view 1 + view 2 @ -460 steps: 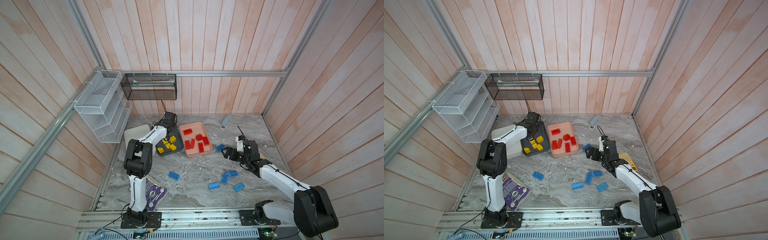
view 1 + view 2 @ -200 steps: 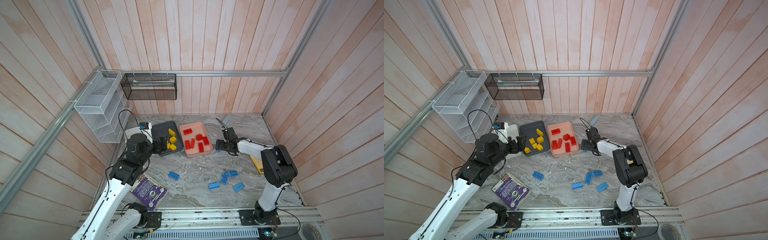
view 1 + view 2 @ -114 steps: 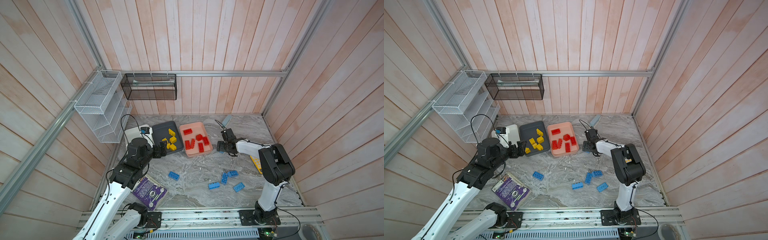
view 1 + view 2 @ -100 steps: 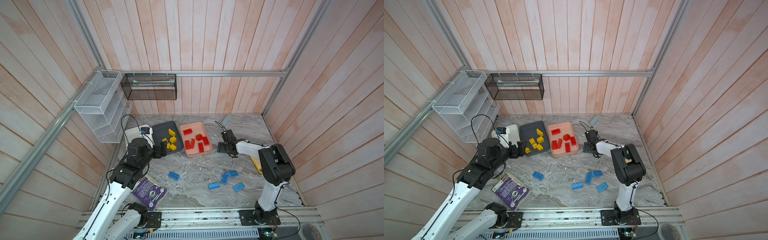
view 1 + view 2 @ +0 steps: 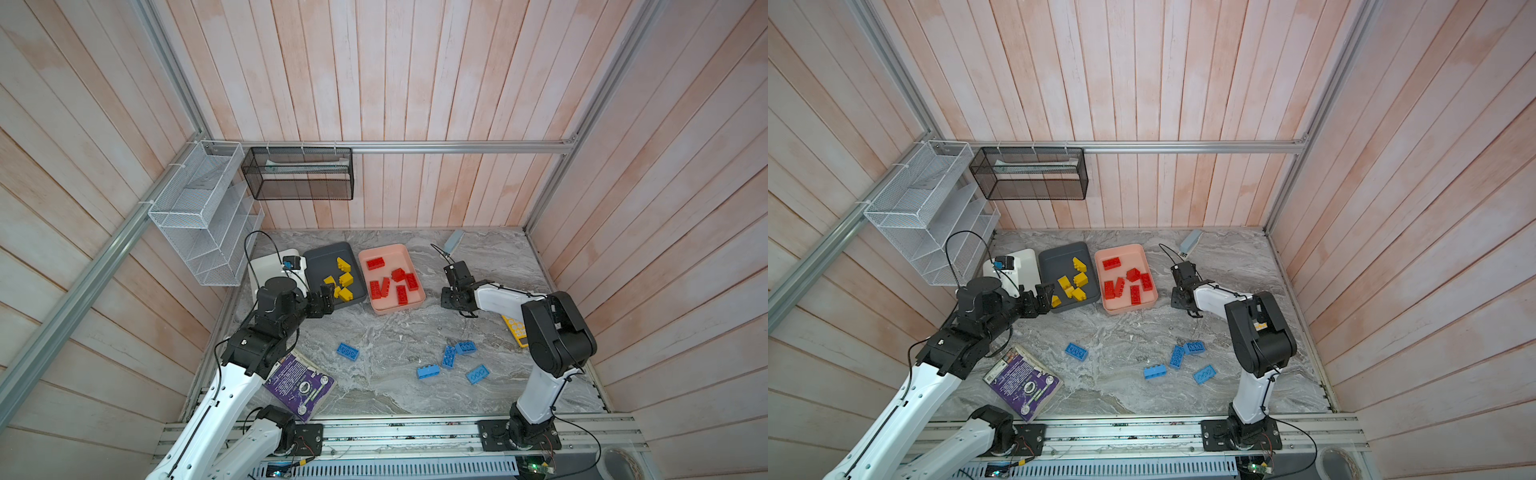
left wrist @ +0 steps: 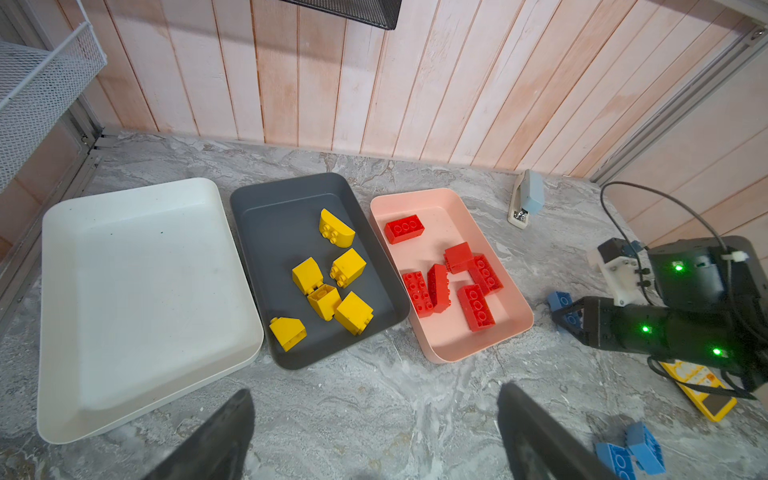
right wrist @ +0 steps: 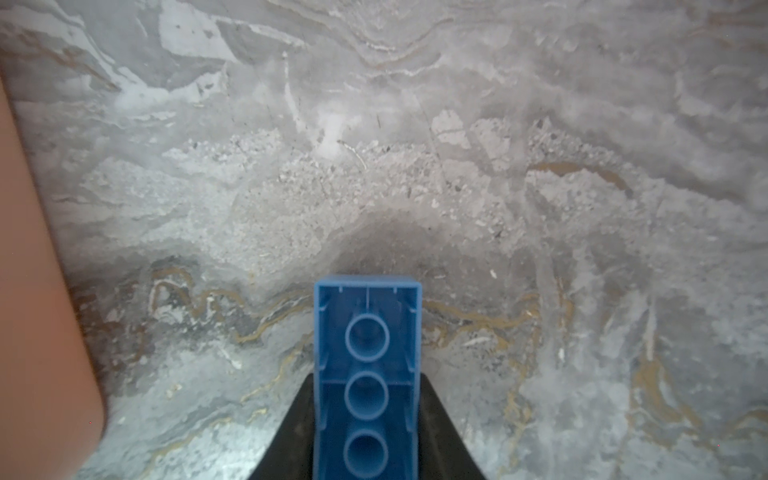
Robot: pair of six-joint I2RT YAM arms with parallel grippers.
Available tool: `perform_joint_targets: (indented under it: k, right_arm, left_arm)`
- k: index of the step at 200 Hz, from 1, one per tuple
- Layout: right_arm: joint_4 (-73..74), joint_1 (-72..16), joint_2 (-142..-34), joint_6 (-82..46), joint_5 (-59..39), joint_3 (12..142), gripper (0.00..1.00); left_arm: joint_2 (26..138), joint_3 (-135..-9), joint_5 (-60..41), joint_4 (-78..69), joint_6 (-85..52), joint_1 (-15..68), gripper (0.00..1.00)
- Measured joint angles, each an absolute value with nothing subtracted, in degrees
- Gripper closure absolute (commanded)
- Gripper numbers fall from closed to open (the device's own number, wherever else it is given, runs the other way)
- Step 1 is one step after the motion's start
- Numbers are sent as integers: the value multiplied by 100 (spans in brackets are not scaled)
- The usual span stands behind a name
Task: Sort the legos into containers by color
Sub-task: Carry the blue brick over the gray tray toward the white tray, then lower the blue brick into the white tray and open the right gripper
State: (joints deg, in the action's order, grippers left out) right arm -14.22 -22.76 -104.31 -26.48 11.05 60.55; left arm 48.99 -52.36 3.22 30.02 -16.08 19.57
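Right side. My right gripper (image 5: 452,298) sits low over the marble table (image 5: 386,328), just right of the pink tray (image 5: 400,258). In the wrist view the jaws are closed in on a blue brick (image 7: 366,357), with a dark finger (image 7: 297,419) pressed to each long side. The brick's hollow underside faces the camera and three round tubes show. I cannot tell whether it rests on the table or hangs just clear; a shadow lies close under its far end. The pink tray's wall is close beside it.

Left side. My left gripper (image 6: 374,436) is spread wide and holds nothing. It hovers over bare table at the near edge of the dark grey tray (image 6: 274,232), toward the corner next to the white tray (image 6: 145,291).

The three trays stand in a row along the back: white, dark grey, pink, nearly touching.
- Dark grey tray: six yellow bricks (image 6: 324,301), most of them bunched mid-tray, one near the front corner.
- Pink tray: six red bricks (image 6: 476,307), one lying apart toward the back.

Five loose blue bricks (image 5: 428,370) lie on the table toward the front. Two touch each other, two more lie near them, and one (image 5: 348,351) sits well apart to the left.

Other items:
- A yellow calculator (image 5: 515,328), partly under my right arm.
- A purple book (image 5: 299,382) at front left.
- A stapler (image 6: 525,199) by the back wall.
- Wire baskets (image 5: 199,216) on the wall.
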Motion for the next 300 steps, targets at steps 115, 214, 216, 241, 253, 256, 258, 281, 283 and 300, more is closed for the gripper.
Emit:
perform_joint_targets:
  k: [115,214,216,241,253,256,258,281,283,300]
  right_arm:
    - [-1594,-3061,-9636,-2283,-250,7271,70]
    - [-1636,-4397,-12217,-2290,-1621,10698,70]
    - [-1638,-4425,-12278,-2294,-1645,10759,70]
    - [-1658,-4722,-12877,-2408,-1785,11445,70]
    - [-1621,-4862,-13161,-2488,-1870,11758,70]
    - [-1608,-4890,-13233,-2523,-1900,11830,70]
    - [-1608,-4915,-13279,-2536,-1916,11887,70]
    - [-1470,-5127,-13845,-2755,-2038,12512,70]
    - [-1441,-5144,-13896,-2773,-2051,12554,70]
    - [-1186,-5256,-14158,-2993,-2115,12717,70]
  left_arm:
    - [3468,-4899,309,2606,-1678,1955,7]
    - [2261,-4182,781,2362,-1675,1957,7]
    - [2241,-4167,779,2355,-1675,1957,7]
    - [2139,-4108,810,2309,-1675,1955,7]
    - [2139,-4108,814,2276,-1675,1955,7]
    - [2139,-4108,812,2272,-1675,1955,7]
    - [2139,-4108,810,2270,-1675,1955,7]
    - [2139,-4106,799,2265,-1678,1955,7]
    - [2139,-4106,799,2265,-1678,1955,7]
    - [2139,-4106,799,2265,-1678,1955,7]
